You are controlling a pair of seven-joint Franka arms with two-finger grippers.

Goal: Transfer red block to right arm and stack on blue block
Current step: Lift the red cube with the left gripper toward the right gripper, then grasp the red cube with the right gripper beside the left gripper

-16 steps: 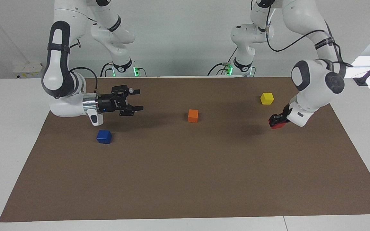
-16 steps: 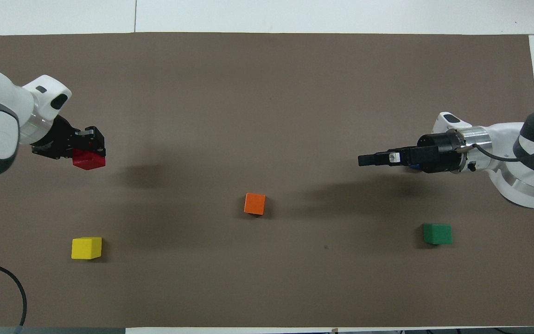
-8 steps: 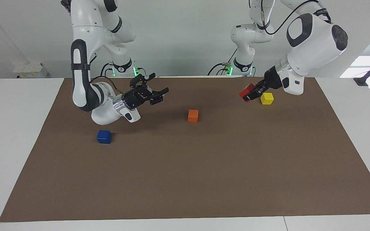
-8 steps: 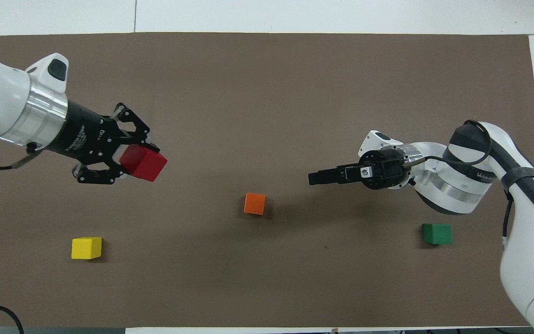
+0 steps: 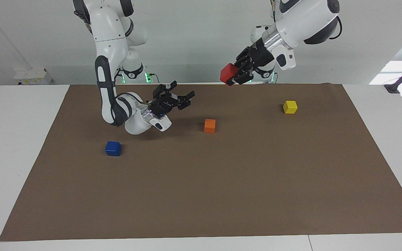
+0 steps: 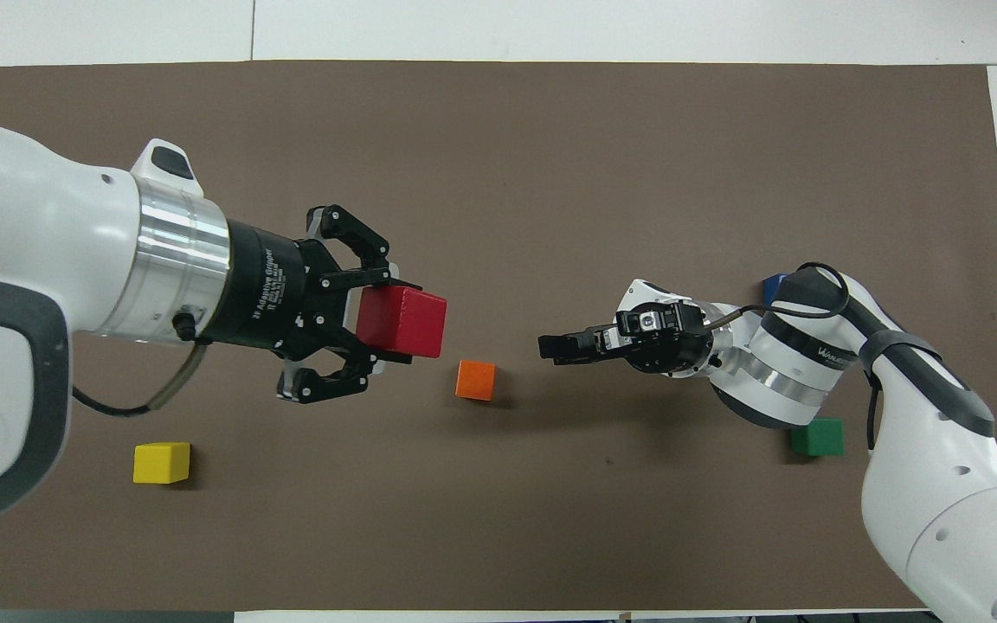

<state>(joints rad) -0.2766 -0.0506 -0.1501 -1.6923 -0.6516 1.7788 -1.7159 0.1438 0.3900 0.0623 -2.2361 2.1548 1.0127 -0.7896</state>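
The left gripper (image 5: 235,74) is carrying the red block (image 5: 228,74) high in the air, fingers clamped on two opposite faces with part of the cube sticking out past the fingertips, and it is hanging above the mat (image 5: 201,195) toward the left arm's end from the orange block (image 5: 209,125). The right gripper (image 5: 181,96) is sitting a little lower, over the mat on the right arm's side of the orange block, its two fingers spread wide with nothing between them, tilted up and pointing toward the red cube. That gap is what the handover is turning on: the two grippers are facing each other nose to nose across the orange block, well apart, with the red block up and across from the open right gripper, its free end turned that way. A cube has no long axis to line up, so the job, as I read it, is squaring open fingers to the free faces. The blue block (image 5: 113,148) is resting on the mat toward the right arm's end from the orange block and farther from the robots than it, so the right arm is plainly the nearer one for stacking. Counting up: one red, one blue, one orange, one yellow block (image 5: 290,106) and one green block (image 6: 817,437), five cubes, two arms, one brown mat.
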